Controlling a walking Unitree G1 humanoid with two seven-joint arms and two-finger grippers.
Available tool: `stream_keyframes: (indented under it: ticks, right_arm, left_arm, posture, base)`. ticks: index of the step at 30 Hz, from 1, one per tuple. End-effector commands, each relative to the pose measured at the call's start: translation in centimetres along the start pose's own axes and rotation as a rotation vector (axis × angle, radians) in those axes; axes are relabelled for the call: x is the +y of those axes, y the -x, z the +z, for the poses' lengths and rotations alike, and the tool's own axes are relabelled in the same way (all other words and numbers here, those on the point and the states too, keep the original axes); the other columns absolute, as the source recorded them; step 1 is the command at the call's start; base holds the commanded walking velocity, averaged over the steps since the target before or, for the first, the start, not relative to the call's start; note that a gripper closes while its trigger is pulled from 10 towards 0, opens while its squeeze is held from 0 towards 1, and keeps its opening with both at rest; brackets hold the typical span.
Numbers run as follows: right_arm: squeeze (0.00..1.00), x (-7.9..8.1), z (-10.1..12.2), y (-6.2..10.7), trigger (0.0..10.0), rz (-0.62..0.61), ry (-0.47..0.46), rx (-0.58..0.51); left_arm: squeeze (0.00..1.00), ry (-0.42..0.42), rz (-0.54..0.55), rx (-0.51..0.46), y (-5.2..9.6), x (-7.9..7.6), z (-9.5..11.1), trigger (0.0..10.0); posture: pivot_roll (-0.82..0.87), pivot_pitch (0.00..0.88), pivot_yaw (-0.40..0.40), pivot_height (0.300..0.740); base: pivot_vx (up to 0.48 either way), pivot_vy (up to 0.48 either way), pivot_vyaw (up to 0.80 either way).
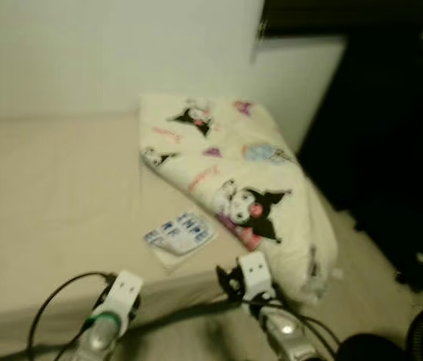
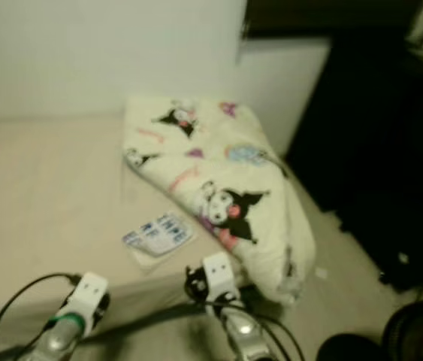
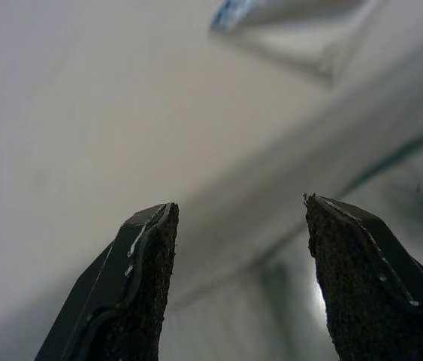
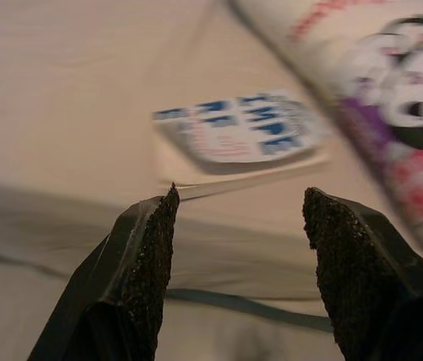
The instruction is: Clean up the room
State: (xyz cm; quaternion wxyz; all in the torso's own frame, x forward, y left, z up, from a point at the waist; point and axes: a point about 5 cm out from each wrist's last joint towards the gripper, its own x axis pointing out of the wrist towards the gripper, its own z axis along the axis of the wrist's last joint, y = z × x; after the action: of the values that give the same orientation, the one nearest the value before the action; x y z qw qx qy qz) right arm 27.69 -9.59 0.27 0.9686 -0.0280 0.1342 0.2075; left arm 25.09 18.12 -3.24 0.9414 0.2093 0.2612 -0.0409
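Flat white booklet with blue block lettering (image 1: 180, 233) lies on the beige bed (image 1: 53, 188), close to the bed's near edge and just beside the lower left border of a folded cream quilt printed with black-and-white cartoon characters (image 1: 234, 180). Booklet sits ahead of both grippers, between them in the head views and somewhat nearer the right one. Right gripper (image 4: 237, 214), seen in its wrist view, has its two black fingers spread wide with nothing between them; the booklet shows beyond the gap between the fingertips, apart from them, with the bed edge in between. Left gripper (image 3: 237, 214) likewise spread wide and empty, aimed at bare bed sheet near the edge; only a corner of the booklet (image 3: 271, 22) shows far ahead of it. Booklet's long axis runs on a diagonal, from near-left to far-right as the head camera sees it; it lies flat, printed face up. Lettering is blue capitals in rows, too blurred to read with any certainty. Quilt's long axis runs from the white wall (image 1: 83, 53) at the back toward the near right, its lower end hanging over the bed corner. Dark furniture (image 1: 391, 150) stands to the right of the bed, detail lost in shadow.
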Motion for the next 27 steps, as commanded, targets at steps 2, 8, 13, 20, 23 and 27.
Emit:
stream_keyframes:
  ticks: [2,8,13,20,23,27]
  right_arm:
    - [0.00,0.0,-0.1,0.1,10.0,0.001,-0.006,0.008]
    - [0.00,-0.1,-0.1,0.0,10.0,0.000,-0.006,0.008]
    - [0.00,-0.1,-0.2,0.0,10.0,-0.002,-0.011,0.010]
    - [0.00,-0.7,-0.3,0.2,10.0,-0.046,-0.062,0.017]
    - [0.00,-1.1,-0.4,0.3,10.0,-0.060,-0.068,0.020]
    - [0.00,-1.2,-0.4,0.3,10.0,-0.064,-0.066,0.022]
  left_arm:
    - [0.00,-0.003,-0.015,0.027,0.3,-0.6,-0.7,10.0]
    - [0.00,-0.003,-0.014,0.028,0.2,-0.6,-0.6,10.0]
    - [0.00,0.017,-0.012,0.015,0.2,-0.5,-0.4,10.0]
    - [0.00,0.023,-0.003,-0.011,0.0,-0.3,0.2,10.0]
    - [0.00,0.018,0.003,-0.035,-0.2,-0.1,0.8,10.0]
    - [0.00,0.017,0.004,-0.039,-0.3,-0.1,0.9,10.0]
  posture:
    - [0.05,0.000,0.038,0.740]
    - [0.05,0.000,0.037,0.740]
    - [0.05,0.000,0.037,0.740]
    - [0.05,0.000,0.038,0.740]
    - [0.05,0.000,0.038,0.740]
    - [0.05,0.000,0.038,0.740]
  base:
    - [-0.386,0.000,0.00]
    - [-0.383,0.000,0.00]
    - [-0.141,0.000,0.00]
    - [0.000,0.000,0.00]
    - [0.330,0.000,0.00]
    - [0.424,0.000,0.00]
